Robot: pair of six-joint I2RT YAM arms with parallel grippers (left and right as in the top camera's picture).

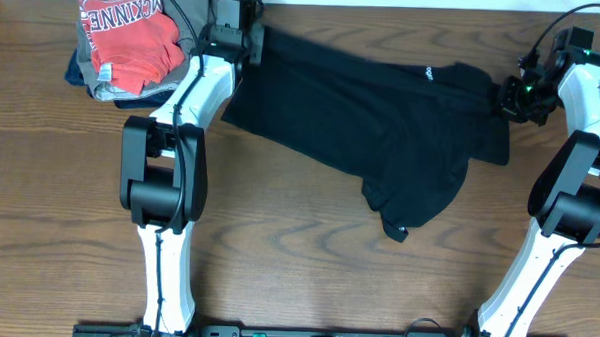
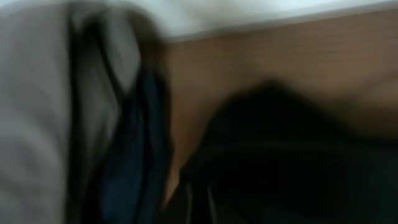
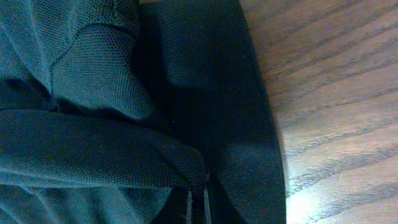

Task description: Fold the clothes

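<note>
The clothes (image 1: 372,121), a black top, lie spread and rumpled across the back half of the table, with a small white mark near the upper right. My left gripper (image 1: 246,49) sits at the top's far left corner. The blurred left wrist view shows its jaws (image 2: 199,208) shut, with black fabric (image 2: 292,155) bunched against them. At the top's right edge my right gripper (image 1: 507,98) is shut. In the right wrist view a fold of the black mesh fabric (image 3: 93,93) is pinched between the fingertips of the right gripper (image 3: 198,202).
A stack of folded garments stands at the back left, with a red shirt (image 1: 132,38) with white letters on top and grey and navy pieces (image 1: 78,76) beneath. The grey fabric (image 2: 31,124) is close beside my left gripper. The table's back edge (image 2: 249,15) is just behind.
</note>
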